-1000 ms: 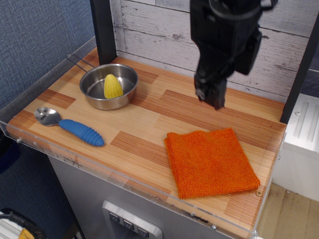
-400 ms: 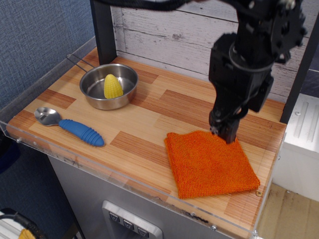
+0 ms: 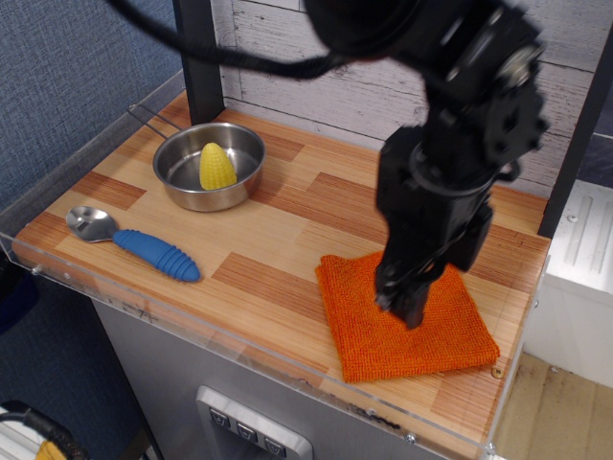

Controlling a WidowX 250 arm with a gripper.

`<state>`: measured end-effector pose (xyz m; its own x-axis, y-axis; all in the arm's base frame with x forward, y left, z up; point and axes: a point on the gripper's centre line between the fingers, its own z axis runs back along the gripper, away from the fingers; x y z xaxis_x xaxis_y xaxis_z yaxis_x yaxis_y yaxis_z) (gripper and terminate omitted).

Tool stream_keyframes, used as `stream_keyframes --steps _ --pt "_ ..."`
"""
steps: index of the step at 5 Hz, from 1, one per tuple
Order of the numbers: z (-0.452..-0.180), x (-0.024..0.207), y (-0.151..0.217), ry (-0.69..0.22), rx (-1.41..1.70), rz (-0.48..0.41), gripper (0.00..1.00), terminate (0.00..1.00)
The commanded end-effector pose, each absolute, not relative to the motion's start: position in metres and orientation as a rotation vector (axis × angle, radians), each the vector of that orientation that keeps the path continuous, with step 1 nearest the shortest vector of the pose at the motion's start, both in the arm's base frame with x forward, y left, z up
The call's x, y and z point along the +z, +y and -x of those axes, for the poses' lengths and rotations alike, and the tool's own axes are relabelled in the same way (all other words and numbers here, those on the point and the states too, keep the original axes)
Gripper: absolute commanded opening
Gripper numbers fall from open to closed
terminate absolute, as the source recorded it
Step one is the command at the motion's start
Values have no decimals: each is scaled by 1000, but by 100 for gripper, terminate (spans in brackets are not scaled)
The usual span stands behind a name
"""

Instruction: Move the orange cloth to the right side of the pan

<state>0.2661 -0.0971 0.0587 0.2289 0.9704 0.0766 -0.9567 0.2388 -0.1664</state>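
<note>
The orange cloth [image 3: 364, 331] lies folded flat on the right part of the wooden table, near the front edge. The steel pan [image 3: 192, 172] stands at the back left with a yellow corn cob [image 3: 216, 167] in it. My black gripper [image 3: 402, 309] hangs tip-down over the middle of the cloth, several centimetres above its surface. The fingers look close together, but I cannot tell whether they are open or shut. The arm hides the back part of the cloth.
A steel spoon with a ribbed blue handle [image 3: 144, 249] lies at the front left. A clear plastic rim [image 3: 239, 345] runs along the table's edges. A black post [image 3: 198, 57] stands behind the pan, and a white plank wall lies at the back.
The gripper has come down from high above the table's back right and moved forward over the cloth. The cloth, pan and spoon have not moved.
</note>
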Motion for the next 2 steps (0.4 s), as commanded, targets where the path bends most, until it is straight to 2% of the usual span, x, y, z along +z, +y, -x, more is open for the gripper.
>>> stream_keyframes --steps 1,2 --pt "-268 38 -91 -126 1354 94 100 0" --pt "-272 31 -90 -124 1356 84 100 0"
